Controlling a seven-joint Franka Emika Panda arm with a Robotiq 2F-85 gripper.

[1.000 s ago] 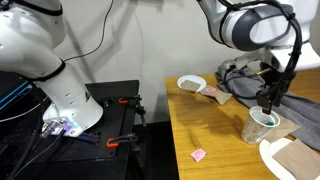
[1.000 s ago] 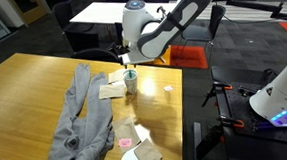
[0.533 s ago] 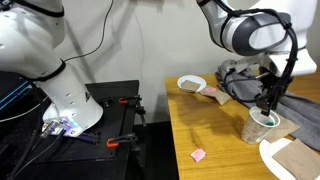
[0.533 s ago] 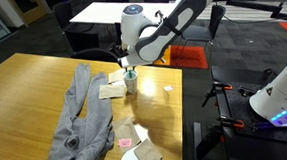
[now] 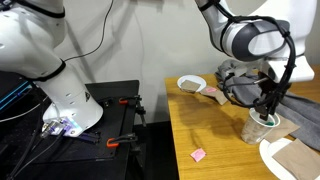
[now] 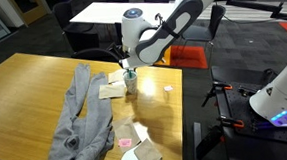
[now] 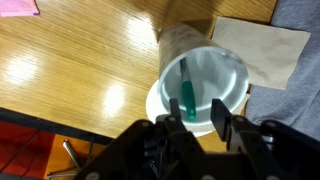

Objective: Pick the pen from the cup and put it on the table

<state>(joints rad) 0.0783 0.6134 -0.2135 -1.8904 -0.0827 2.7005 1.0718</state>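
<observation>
- Two dark fingers of the tool (image 7: 193, 122) are spread apart, one on each side of the top of the thin green stick-like pen (image 7: 188, 90). They pinch nothing yet.
- Little has changed in the last second. The tool has come down a bit closer to the small whitish paper cup (image 5: 260, 128), and the arm has leaned over a little.
- That means the grab looks like the next step. The pen stands inside the cup, leaning on its wall, so no part of the job is done.
- The cup stands on the big light-brown wooden tabletop (image 7: 70, 60), near a brown paper napkin (image 7: 262, 48).
- Both exterior views are too small to tell if the fingers are past the rim.
- No brand, label or writing can be read anywhere. The small pink paper scrap (image 5: 198, 155) shows no words.
</observation>
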